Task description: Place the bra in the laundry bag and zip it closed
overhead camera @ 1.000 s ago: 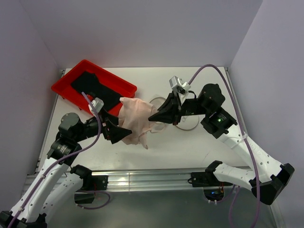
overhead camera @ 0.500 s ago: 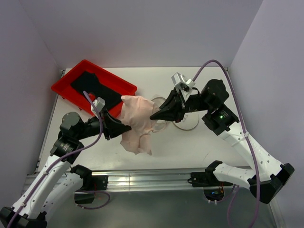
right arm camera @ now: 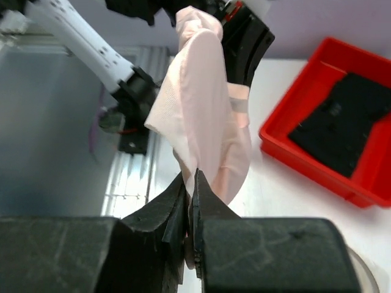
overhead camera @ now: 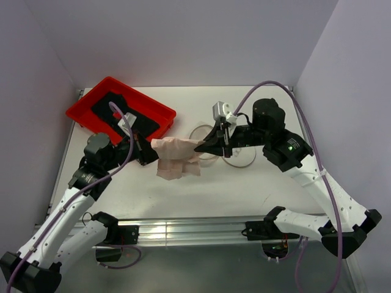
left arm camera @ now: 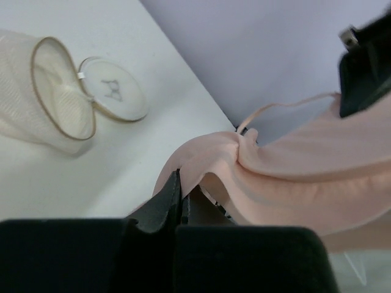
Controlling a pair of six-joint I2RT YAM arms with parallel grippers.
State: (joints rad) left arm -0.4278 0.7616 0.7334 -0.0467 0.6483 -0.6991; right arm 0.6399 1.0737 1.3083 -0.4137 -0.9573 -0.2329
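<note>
White table [overhead camera: 263, 183], lilac walls. Bra [overhead camera: 175, 157] hangs stretched between the two arms above the table, with the left gripper [overhead camera: 151, 154] clamped on its left end and the right gripper [overhead camera: 200, 145] clamped on its right end. Laundry bag [left arm camera: 58, 101] lies unzipped on the table just beside the right gripper. Red tray [overhead camera: 164, 111] holding a black cloth [overhead camera: 116, 108] sits at far left.

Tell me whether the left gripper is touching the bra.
Touching. The left wrist view shows the left gripper shut on a fold of the bra, with the fabric pinched at its tips.
</note>
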